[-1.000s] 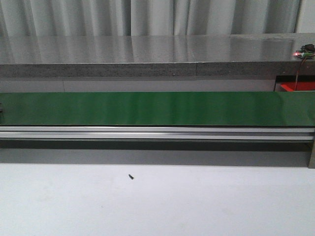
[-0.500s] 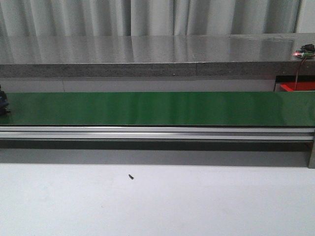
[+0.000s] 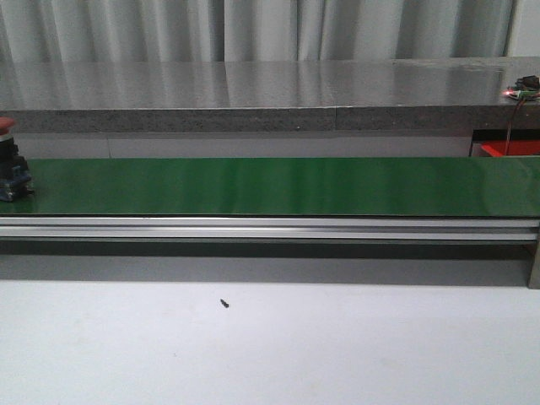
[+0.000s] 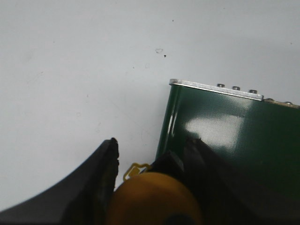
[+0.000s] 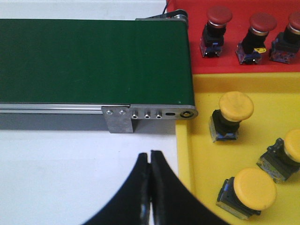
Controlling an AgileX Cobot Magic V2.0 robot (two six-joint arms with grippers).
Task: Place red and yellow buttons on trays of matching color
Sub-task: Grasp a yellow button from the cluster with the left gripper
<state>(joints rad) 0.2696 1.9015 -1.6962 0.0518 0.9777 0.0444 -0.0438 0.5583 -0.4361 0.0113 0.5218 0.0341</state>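
Screw (image 3: 224, 303) on table (image 3: 337, 354); belt (image 3: 278, 186) beyond.

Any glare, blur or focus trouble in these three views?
Front view: soft vertical sheen streaks on the green belt, and the stone counter mirrors the curtain. Left wrist view: a bright glare patch on the belt, while the yellow button and the left gripper are blurred from closeness. Right wrist view: evenly lit and sharp on both trays; only the right gripper is soft.
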